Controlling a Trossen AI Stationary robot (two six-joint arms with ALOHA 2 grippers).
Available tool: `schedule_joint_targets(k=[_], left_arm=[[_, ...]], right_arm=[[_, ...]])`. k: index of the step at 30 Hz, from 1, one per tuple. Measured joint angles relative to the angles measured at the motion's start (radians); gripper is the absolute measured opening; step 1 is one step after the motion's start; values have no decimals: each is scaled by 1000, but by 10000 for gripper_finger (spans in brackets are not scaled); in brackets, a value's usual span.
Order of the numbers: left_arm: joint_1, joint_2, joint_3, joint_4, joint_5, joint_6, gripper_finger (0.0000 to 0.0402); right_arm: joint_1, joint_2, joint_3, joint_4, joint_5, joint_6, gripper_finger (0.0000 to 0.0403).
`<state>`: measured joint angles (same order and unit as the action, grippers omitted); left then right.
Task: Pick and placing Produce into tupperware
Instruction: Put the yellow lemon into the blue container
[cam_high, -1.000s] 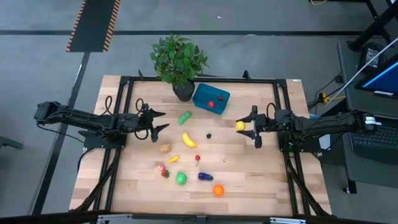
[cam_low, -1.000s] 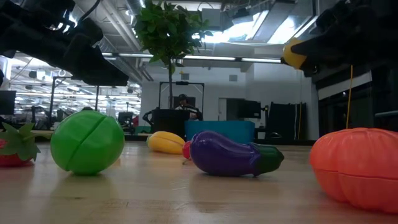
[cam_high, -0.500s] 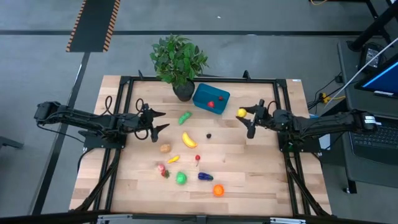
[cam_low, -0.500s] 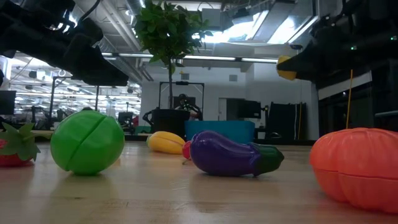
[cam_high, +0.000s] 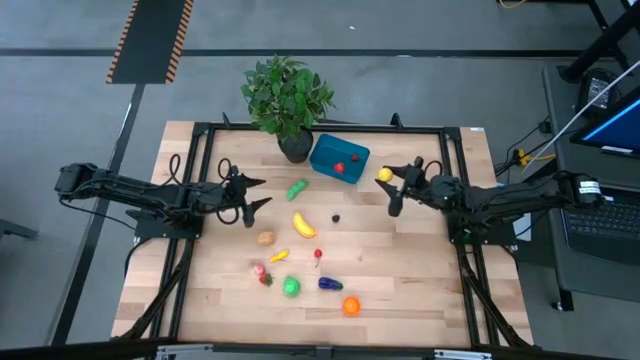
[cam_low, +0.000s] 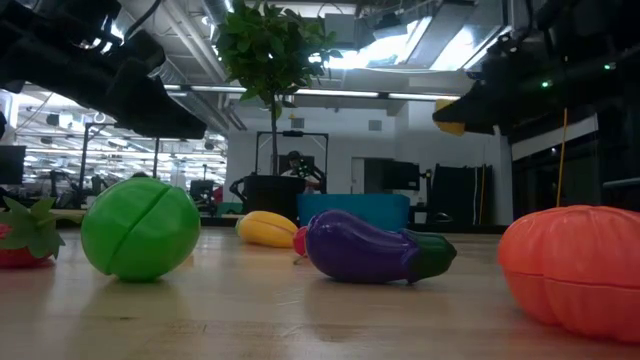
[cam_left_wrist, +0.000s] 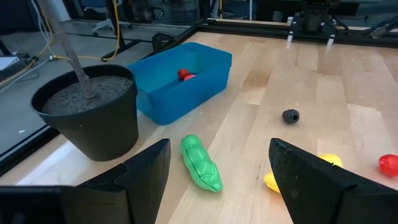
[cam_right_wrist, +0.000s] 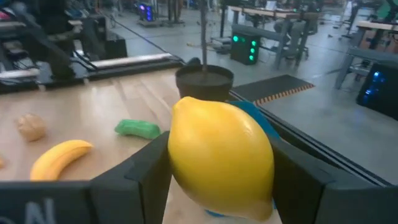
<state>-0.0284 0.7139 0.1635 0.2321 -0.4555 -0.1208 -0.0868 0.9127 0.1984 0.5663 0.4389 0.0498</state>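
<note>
Pumpkin (cam_low: 578, 270): orange, big at the near edge, far on the near side of the tupperware, on the wood.
Eggplant (cam_low: 378, 247): purple with a green cap, lying on its side, also well to the near side of the tupperware.
Green piece (cam_low: 140, 228): round, seam down the middle, near edge, a red strawberry-like piece (cam_high: 261, 272) close beside it.
Banana (cam_high: 303, 224): yellow, mid-table, on the near side of the tupperware; a tan piece (cam_high: 265, 238) sits near it.
Pea pod (cam_left_wrist: 201, 162): green, flat on the wood, just to the near-left of the tupperware, beside the plant pot (cam_left_wrist: 87, 112).
Dark ball (cam_left_wrist: 290, 116): tiny, alone, a little way off the tupperware's near side.
Left gripper (cam_high: 254, 195): off to the tupperware's left, hanging above the table, fingers spread wide, nothing between them.
Right gripper (cam_high: 392, 189): just right of the tupperware, up off the table, fingers clamped on a yellow lemon (cam_right_wrist: 221, 157).
Lemon: gripped on both sides, in the air, close to the tupperware's right end.
Tupperware (cam_high: 326, 154): teal-blue, at the far side of the table next to the plant, red piece (cam_left_wrist: 185, 74) lying inside.
</note>
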Motion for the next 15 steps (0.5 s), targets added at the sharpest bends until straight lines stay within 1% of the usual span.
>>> schedule_joint_targets(k=[5,9,15], left_arm=[[0,0,0,0,-7,26,265],[0,0,0,-2,-7,26,265],[0,0,0,-14,-8,26,265]], right_arm=[[-46,83,78,-1,-25,-50,219],[-103,126,145,-4,-100,-86,219],[-204,165,214,-21,-171,-107,219]])
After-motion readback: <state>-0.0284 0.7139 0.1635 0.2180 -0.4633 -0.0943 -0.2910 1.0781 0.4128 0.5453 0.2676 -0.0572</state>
